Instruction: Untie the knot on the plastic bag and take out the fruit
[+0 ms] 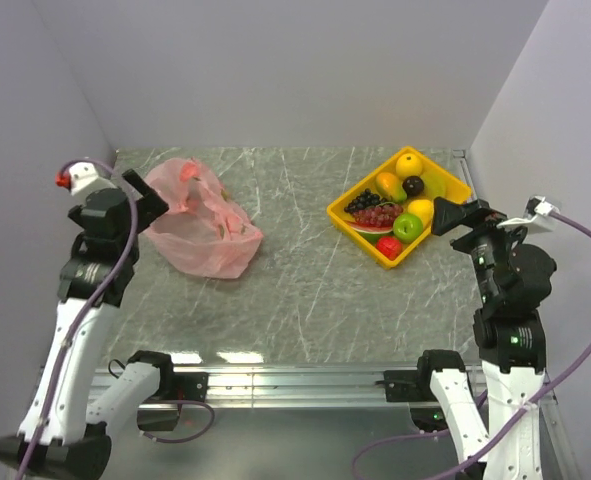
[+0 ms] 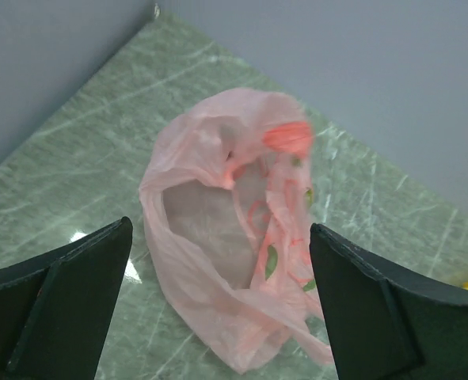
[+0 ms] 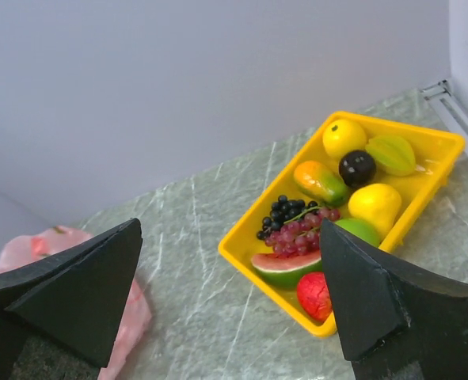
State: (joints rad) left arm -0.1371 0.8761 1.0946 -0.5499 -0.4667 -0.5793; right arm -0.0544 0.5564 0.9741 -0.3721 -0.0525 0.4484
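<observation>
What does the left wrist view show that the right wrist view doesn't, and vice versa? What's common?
Only left wrist: the open mouth of the thin pink plastic bag, no fruit visible inside, framed by the open left gripper. Only right wrist: toy fruit and grape bunches in the yellow plastic tray, framed by the open right gripper. Both: part of the pink bag, the green marbled tabletop, the grey wall.

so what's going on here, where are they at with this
The pink plastic bag lies slack and open on the left, apparently empty. The fruit sits in the yellow tray on the right. The left arm hangs by the bag and the right arm by the tray, both with jaws open, holding nothing.
</observation>
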